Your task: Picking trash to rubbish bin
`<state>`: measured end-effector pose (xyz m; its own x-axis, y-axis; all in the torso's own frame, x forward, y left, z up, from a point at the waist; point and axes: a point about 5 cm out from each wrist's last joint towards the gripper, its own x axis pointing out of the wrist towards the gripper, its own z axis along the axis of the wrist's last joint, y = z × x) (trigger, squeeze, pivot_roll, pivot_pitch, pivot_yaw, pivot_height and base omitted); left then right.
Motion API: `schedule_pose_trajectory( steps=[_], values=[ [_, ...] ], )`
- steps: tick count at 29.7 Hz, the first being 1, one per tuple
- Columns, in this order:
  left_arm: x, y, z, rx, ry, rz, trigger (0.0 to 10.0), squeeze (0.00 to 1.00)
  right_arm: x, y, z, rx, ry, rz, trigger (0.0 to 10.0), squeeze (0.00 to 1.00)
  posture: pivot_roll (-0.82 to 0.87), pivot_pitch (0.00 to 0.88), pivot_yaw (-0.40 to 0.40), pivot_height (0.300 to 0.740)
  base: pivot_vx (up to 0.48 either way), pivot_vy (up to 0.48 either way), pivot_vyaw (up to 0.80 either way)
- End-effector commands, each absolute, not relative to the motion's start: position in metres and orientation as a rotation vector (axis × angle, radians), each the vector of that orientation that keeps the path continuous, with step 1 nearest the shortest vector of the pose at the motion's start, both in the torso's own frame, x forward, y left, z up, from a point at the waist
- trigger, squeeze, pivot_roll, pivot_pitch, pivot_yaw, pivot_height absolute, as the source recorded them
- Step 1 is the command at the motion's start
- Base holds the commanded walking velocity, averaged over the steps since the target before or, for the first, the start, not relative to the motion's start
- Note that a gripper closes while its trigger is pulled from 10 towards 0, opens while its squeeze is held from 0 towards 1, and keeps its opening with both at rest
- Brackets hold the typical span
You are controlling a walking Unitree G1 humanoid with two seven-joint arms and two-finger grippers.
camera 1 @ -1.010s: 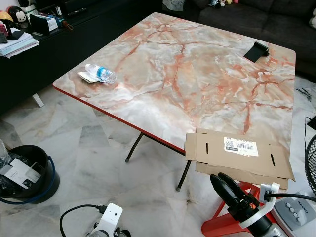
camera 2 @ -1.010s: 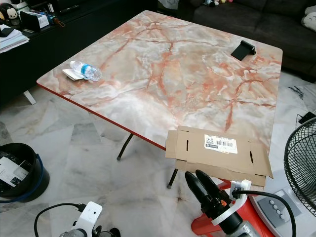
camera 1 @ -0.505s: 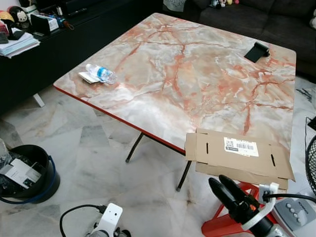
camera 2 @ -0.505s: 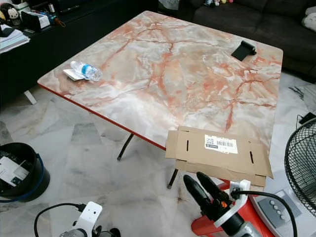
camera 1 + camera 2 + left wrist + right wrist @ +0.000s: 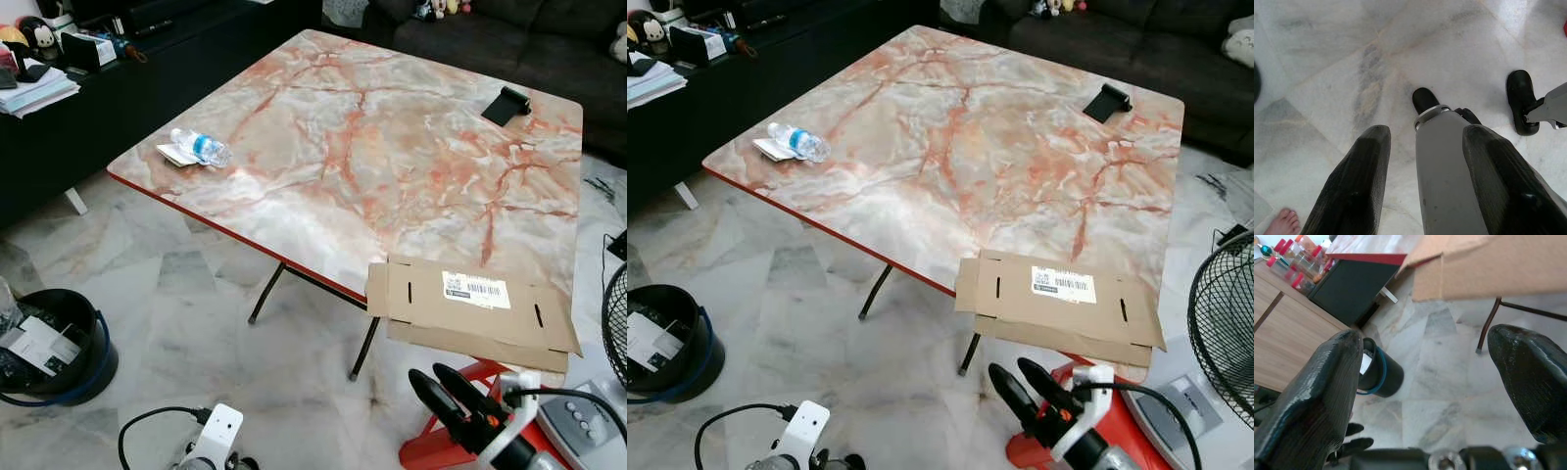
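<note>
A flattened cardboard box with a white label lies on the near right corner of the marble-patterned table, overhanging its edge. A clear plastic bottle rests on a scrap of paper at the table's left corner. The black rubbish bin with a blue handle stands on the floor at far left and holds some trash. My right gripper hovers open and empty below and in front of the cardboard. My left gripper hangs open over the floor beside my grey leg.
A black phone stand sits at the table's far right. A red stool stands beneath my right arm, and a floor fan to the right of the arm. A dark low cabinet runs along the left. A person's bare toes are near my leg.
My right gripper has sunk a little lower in view and its fingers have spread somewhat wider. The camera shifted slightly; the things on the table stay put.
</note>
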<state>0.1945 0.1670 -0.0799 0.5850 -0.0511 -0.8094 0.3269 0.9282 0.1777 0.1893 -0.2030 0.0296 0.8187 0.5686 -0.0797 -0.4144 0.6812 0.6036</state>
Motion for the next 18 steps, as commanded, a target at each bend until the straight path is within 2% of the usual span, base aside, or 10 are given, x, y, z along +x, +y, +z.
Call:
schedule_pose_trajectory(
  steps=[1,12,18],
  values=[
    [0.184,0.166,-0.086,0.325,0.972,-0.239,10.0,0.0,0.189,-0.202,0.027,0.594,0.284,0.55,10.0,0.0,0.02,0.101,-0.066,0.74,0.0,0.0,0.0],
    [0.184,0.166,-0.086,0.319,0.972,-0.233,10.0,0.0,0.212,-0.184,0.031,0.543,0.251,0.555,10.0,0.0,0.03,0.109,-0.075,0.74,0.0,0.0,0.0],
    [0.184,0.165,-0.086,0.314,0.973,-0.23,10.0,0.0,0.213,-0.178,0.03,0.534,0.26,0.564,10.0,0.0,0.03,0.116,-0.077,0.74,0.0,0.0,0.0]
  ],
)
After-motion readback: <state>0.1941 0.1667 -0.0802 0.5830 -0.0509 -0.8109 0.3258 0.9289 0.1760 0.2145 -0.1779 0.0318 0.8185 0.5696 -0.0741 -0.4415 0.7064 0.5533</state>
